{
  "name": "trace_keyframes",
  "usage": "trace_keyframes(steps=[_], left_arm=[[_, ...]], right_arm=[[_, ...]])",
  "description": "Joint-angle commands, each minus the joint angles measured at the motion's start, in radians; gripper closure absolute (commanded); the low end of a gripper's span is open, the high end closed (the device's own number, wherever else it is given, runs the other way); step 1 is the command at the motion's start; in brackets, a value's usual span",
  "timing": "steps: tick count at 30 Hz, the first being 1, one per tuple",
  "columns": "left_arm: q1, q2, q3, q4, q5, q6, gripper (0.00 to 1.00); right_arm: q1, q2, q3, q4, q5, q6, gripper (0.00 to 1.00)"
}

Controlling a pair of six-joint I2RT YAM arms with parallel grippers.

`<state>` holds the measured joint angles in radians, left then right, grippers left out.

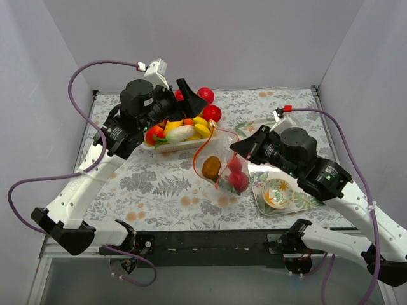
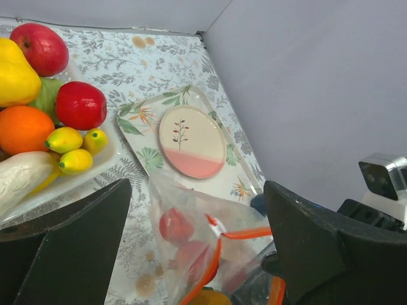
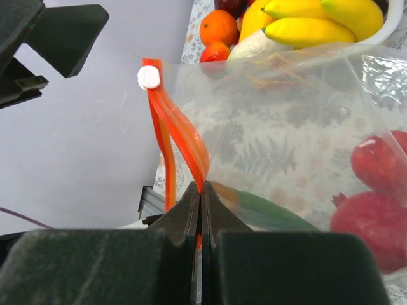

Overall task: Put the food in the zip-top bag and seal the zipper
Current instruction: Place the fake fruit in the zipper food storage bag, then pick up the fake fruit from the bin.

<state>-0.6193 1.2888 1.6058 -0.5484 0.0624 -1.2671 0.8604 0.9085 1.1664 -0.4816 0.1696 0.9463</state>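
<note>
The clear zip-top bag (image 1: 224,166) stands upright mid-table, holding red food (image 1: 238,179) and an orange-yellow piece (image 1: 212,167). My right gripper (image 3: 201,190) is shut on the red-orange zipper (image 3: 181,136) at the bag's mouth, and the strip (image 1: 205,147) curves away from it. The left gripper (image 2: 197,210) is open above the bag (image 2: 191,235), with nothing between its fingers. More food lies in the white basket (image 1: 166,147): a yellow piece (image 2: 16,79), an orange (image 2: 24,127), lemons (image 2: 76,149) and red fruits (image 2: 81,105).
A leaf-patterned tray (image 2: 137,124) with a pink-and-cream plate (image 2: 191,140) lies right of the bag. Another plate (image 1: 278,192) sits on the tray under my right arm. Two red fruits (image 1: 212,113) lie in the back of the basket. Grey walls enclose the table.
</note>
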Motion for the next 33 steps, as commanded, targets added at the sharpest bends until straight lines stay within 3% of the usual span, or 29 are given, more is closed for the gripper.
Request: trace_keyframes(steps=[1, 2, 4, 5, 8, 11, 17, 22, 27, 33], left_arm=[[-0.005, 0.017, 0.008, -0.042, -0.012, 0.018, 0.14], [-0.005, 0.014, 0.003, -0.05, -0.015, 0.02, 0.14], [-0.005, 0.006, -0.027, -0.047, -0.024, 0.023, 0.14], [-0.005, -0.005, -0.041, -0.036, -0.03, 0.023, 0.14], [-0.003, -0.011, -0.064, -0.038, -0.033, 0.015, 0.14], [-0.003, -0.023, -0.095, -0.039, -0.097, 0.017, 0.14], [0.0, 0.015, -0.103, -0.028, -0.16, 0.012, 0.14], [0.02, 0.067, -0.058, -0.03, -0.187, 0.021, 0.14], [0.062, 0.115, -0.063, -0.039, -0.295, 0.025, 0.16], [0.157, 0.162, -0.095, -0.027, -0.354, 0.026, 0.2]], right_arm=[[-0.02, 0.107, 0.068, 0.043, -0.011, 0.028, 0.99], [-0.03, 0.118, 0.093, 0.0, 0.049, 0.043, 0.99], [-0.026, 0.119, 0.03, 0.192, -0.075, 0.028, 0.99], [-0.026, 0.134, 0.03, 0.211, -0.15, 0.038, 0.99], [-0.11, 0.173, 0.156, -0.001, -0.046, 0.013, 0.99], [-0.162, 0.093, 0.058, 0.121, -0.116, 0.012, 0.99], [-0.152, 0.021, -0.057, 0.066, -0.157, 0.08, 0.99], [-0.152, -0.04, -0.014, 0.017, -0.07, 0.043, 0.99], [-0.153, 0.053, -0.204, 0.197, -0.206, 0.049, 0.99], [-0.165, 0.234, -0.28, 0.325, -0.275, 0.017, 0.99]])
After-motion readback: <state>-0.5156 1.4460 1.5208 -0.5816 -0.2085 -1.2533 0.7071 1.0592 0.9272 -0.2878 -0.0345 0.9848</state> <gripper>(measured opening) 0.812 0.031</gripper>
